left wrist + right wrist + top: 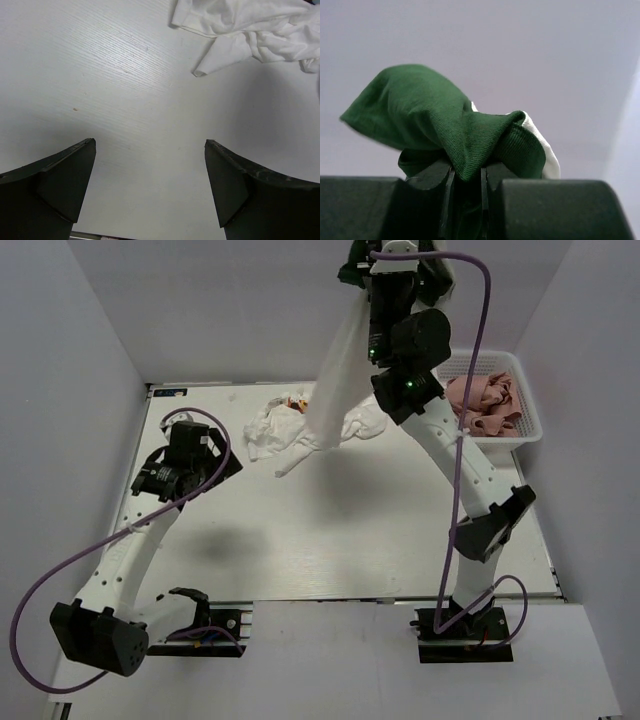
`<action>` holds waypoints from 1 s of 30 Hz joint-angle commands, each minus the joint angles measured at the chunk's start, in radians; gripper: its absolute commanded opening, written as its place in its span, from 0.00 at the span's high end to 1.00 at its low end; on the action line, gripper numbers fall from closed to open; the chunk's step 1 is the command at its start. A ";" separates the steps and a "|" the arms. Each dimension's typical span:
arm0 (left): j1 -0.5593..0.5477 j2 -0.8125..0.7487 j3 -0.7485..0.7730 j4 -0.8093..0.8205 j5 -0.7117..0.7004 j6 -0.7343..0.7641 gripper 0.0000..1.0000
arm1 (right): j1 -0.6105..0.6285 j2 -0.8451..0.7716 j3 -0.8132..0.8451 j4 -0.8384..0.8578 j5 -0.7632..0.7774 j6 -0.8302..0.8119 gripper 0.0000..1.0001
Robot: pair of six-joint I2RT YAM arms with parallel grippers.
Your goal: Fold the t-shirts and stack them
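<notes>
From above, saw the right gripper (365, 265) up high, pinched shut on a long green and white shirt (335, 370) hanging down toward 1 crumpled white shirt (275, 435) on the table (300, 540), with pink shirts (485, 400) in the basket (530, 432). Through the left wrist, found the left gripper (150, 170) wide open, holding nothing, near that crumpled white shirt. Through the right wrist, spotted dark green cloth (445, 115) squeezed between the fingers (427, 182); looked soft, light and floppy, so best grabbed by 2 shoulder corners.
</notes>
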 commanded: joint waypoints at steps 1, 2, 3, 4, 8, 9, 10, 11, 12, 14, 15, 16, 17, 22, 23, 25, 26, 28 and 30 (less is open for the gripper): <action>0.005 0.020 0.022 0.032 0.017 0.001 0.00 | -0.051 0.024 0.111 0.219 0.024 -0.211 1.00; 0.005 0.029 0.031 0.032 0.017 0.001 0.00 | -0.075 0.030 0.103 0.278 0.001 -0.274 1.00; 0.005 0.029 0.031 0.032 0.017 0.001 0.00 | -0.100 0.031 0.079 0.355 -0.010 -0.292 1.00; 0.005 0.045 0.031 0.032 0.017 0.001 0.00 | -0.128 0.034 0.071 0.415 -0.022 -0.303 1.00; 0.005 0.089 0.059 0.032 0.017 0.001 0.00 | -0.224 0.038 0.028 0.535 -0.079 -0.294 1.00; 0.005 0.098 0.059 0.041 0.017 0.001 0.00 | -0.273 0.038 0.007 0.587 -0.094 -0.293 1.00; 0.005 0.114 0.070 0.042 0.026 0.001 0.00 | -0.287 0.040 -0.004 0.596 -0.116 -0.286 1.00; 0.005 0.114 0.070 0.052 0.026 0.001 0.00 | -0.301 0.043 -0.035 0.604 -0.142 -0.282 1.00; 0.005 0.124 0.070 0.052 0.026 0.001 0.00 | -0.335 0.041 -0.076 0.618 -0.150 -0.274 1.00; 0.005 0.137 0.070 0.063 0.035 0.011 0.00 | -0.378 0.052 -0.122 0.623 -0.136 -0.254 1.00; 0.005 0.152 0.070 0.063 0.035 0.011 0.00 | -0.407 0.058 -0.144 0.627 -0.127 -0.250 1.00; 0.005 0.152 0.079 0.063 0.035 0.011 0.00 | -0.439 0.075 -0.157 0.635 -0.119 -0.240 1.00; 0.005 0.169 0.079 0.063 0.035 0.011 0.00 | -0.470 0.080 -0.168 0.647 -0.104 -0.236 1.00; 0.005 0.242 0.110 0.063 0.017 0.021 0.00 | -0.591 0.203 -0.207 0.664 0.049 -0.216 1.00; 0.005 0.256 0.120 0.063 0.017 0.021 0.00 | -0.641 0.218 -0.208 0.664 0.065 -0.202 1.00; 0.005 0.285 0.136 0.063 0.006 0.021 0.00 | -0.684 0.250 -0.231 0.647 0.108 -0.169 1.00; 0.005 0.317 0.151 0.063 0.015 0.032 0.00 | -0.700 0.256 -0.266 0.626 0.119 -0.162 1.00; 0.005 0.351 0.183 0.074 0.038 0.043 0.00 | -0.711 0.247 -0.394 0.613 0.120 -0.127 1.00; 0.005 0.410 0.202 0.074 0.058 0.043 0.00 | -0.712 0.236 -0.485 0.592 0.101 -0.099 1.00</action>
